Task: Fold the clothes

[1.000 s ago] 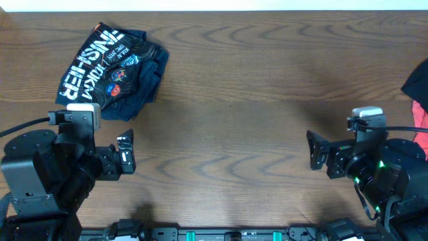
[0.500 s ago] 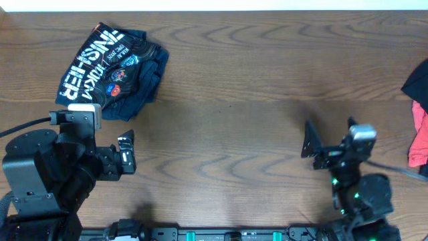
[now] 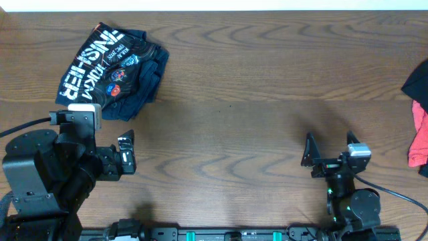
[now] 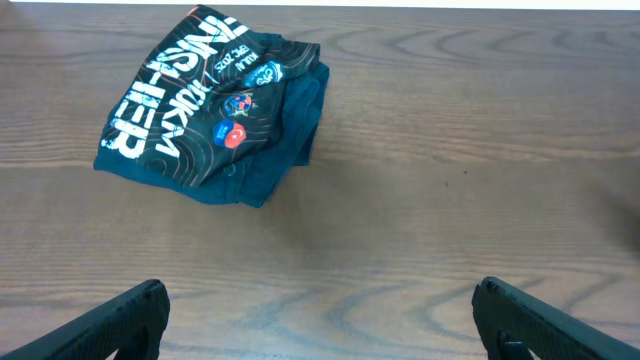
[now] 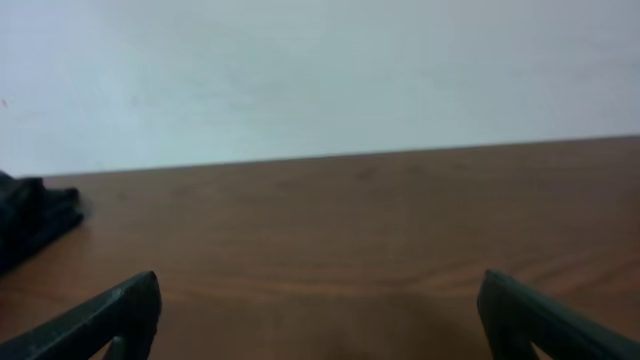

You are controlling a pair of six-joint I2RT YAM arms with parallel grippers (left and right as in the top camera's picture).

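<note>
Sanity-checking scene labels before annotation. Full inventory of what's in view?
jersey: 1, dark navy with white lettering, bunched at far left of table
dark garment: 1, navy or black, right edge, cut off by the frame
red garment: 1, red-pink, right edge, nearer than the dark one
table: 1, brown wood, under everything
left gripper: 1, black, near left, open, empty
right gripper: 1, black, near right, open, empty
</note>
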